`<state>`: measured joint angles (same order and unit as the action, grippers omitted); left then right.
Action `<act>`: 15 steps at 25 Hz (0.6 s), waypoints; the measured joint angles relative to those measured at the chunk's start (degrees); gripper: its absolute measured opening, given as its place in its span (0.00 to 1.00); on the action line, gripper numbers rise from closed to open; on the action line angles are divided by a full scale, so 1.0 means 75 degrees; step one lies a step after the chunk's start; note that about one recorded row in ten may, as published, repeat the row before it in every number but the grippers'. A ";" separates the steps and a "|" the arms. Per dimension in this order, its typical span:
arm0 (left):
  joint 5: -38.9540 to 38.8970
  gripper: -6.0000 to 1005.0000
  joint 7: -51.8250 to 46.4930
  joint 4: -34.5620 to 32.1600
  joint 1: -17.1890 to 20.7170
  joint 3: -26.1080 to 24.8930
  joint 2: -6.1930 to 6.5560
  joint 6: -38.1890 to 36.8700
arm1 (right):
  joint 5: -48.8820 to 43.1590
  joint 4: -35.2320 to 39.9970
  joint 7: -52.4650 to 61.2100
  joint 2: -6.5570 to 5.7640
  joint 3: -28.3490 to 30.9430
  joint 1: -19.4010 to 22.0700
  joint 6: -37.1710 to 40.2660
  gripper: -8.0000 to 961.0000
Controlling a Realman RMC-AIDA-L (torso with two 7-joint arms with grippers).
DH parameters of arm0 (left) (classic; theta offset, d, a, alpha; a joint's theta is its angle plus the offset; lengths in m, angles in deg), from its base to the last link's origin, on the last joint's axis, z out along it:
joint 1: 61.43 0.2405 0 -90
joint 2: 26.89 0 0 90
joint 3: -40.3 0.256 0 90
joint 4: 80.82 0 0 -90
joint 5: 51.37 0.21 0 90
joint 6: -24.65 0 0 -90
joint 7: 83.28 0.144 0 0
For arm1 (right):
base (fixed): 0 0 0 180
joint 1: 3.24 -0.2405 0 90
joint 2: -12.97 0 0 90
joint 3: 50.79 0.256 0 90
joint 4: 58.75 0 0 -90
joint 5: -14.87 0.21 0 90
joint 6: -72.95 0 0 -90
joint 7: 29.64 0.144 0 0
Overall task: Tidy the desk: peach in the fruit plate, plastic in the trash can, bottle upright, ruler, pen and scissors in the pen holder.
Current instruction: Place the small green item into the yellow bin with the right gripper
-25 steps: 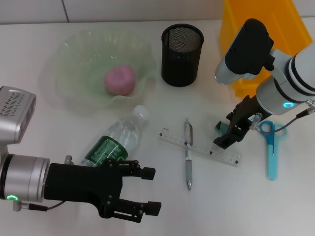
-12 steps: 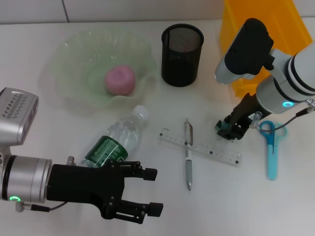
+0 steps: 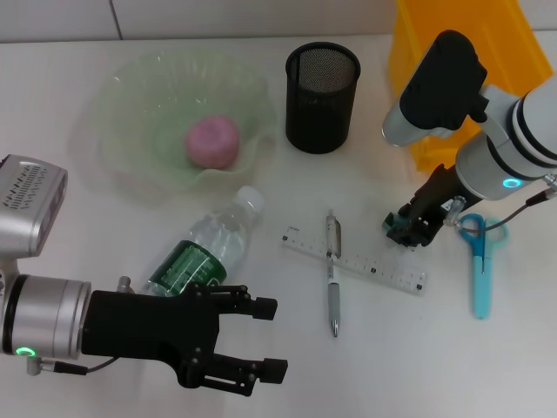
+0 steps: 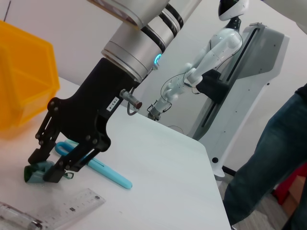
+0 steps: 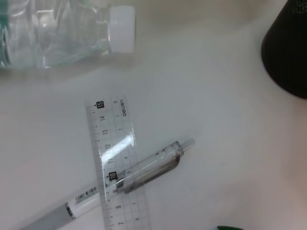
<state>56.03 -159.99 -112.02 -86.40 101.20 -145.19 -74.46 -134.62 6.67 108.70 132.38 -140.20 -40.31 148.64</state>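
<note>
My right gripper (image 3: pixel 407 230) is shut on a small green plastic piece (image 3: pixel 398 228) at the table surface, just left of the blue scissors (image 3: pixel 478 261). The left wrist view shows the same gripper (image 4: pixel 45 170) with its fingers closed around the plastic (image 4: pixel 32 174). A clear ruler (image 3: pixel 352 261) lies flat with a pen (image 3: pixel 332 277) across it; both show in the right wrist view, ruler (image 5: pixel 116 143) and pen (image 5: pixel 139 173). The bottle (image 3: pixel 205 247) lies on its side. The peach (image 3: pixel 211 142) sits in the green glass plate (image 3: pixel 130 104). My left gripper (image 3: pixel 273 338) is open and empty near the front edge.
The black mesh pen holder (image 3: pixel 323 85) stands at the back middle. The yellow trash bin (image 3: pixel 452 43) stands at the back right, behind my right arm. A person and another robot stand beyond the table in the left wrist view.
My right gripper's fingers have drawn in and closed on the green plastic piece. The left arm has barely shifted.
</note>
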 joint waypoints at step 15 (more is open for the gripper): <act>-0.0001 0.83 0.0009 -0.0015 -0.0019 0.0001 0.0011 -0.0040 | 0.0582 0.1508 -0.0527 -0.0016 0.1086 0.0699 0.0896 0.34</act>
<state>56.02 -159.92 -112.13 -86.54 101.21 -145.10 -74.76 -130.26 17.99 104.74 132.26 -132.06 -35.06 155.36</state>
